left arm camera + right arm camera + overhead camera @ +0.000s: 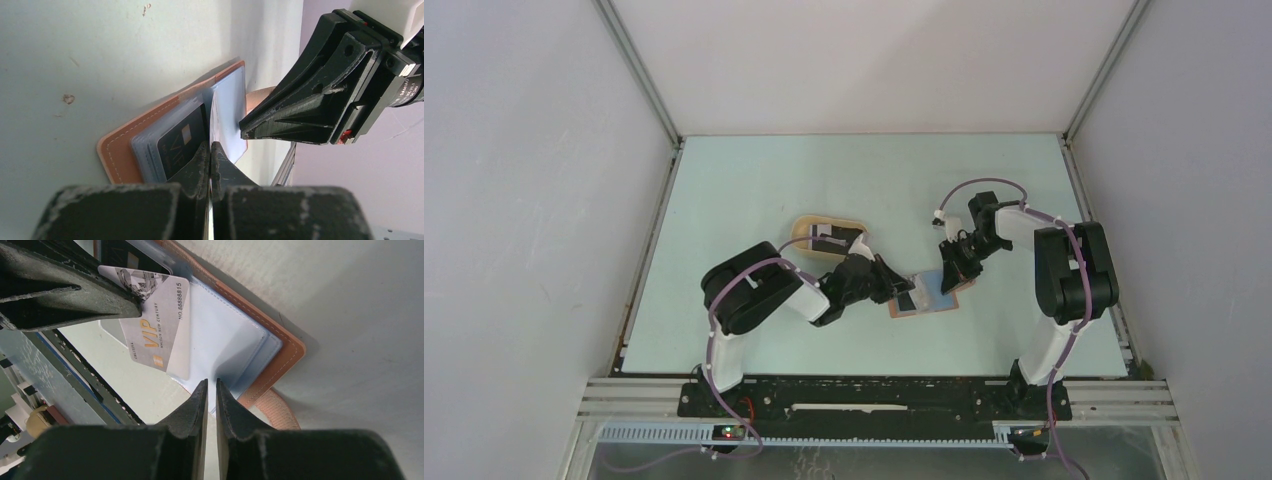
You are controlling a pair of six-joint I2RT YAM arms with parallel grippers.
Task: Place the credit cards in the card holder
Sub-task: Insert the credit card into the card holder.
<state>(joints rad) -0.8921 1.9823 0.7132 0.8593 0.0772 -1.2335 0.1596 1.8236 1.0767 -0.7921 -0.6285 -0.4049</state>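
Observation:
The card holder (pixel 934 298) lies open on the table, reddish-brown outside (pixel 125 145) with light blue pockets (pixel 225 345). A black credit card (pixel 182 139) sits in one pocket. My left gripper (pixel 210 145) is shut on a whitish-grey VIP credit card (pixel 155 325), whose end is over a light blue pocket; in the left wrist view the card is edge-on. My right gripper (pixel 208 382) is closed to a narrow gap on the edge of the blue pocket, next to the snap tab (pixel 272 410). In the top view the left gripper (pixel 902 289) and right gripper (pixel 951 275) meet over the holder.
An oval beige tray (pixel 802 228) holding more credit cards (pixel 832 238) stands behind the left arm. White walls enclose the table on three sides. The arm bases and a black rail run along the near edge.

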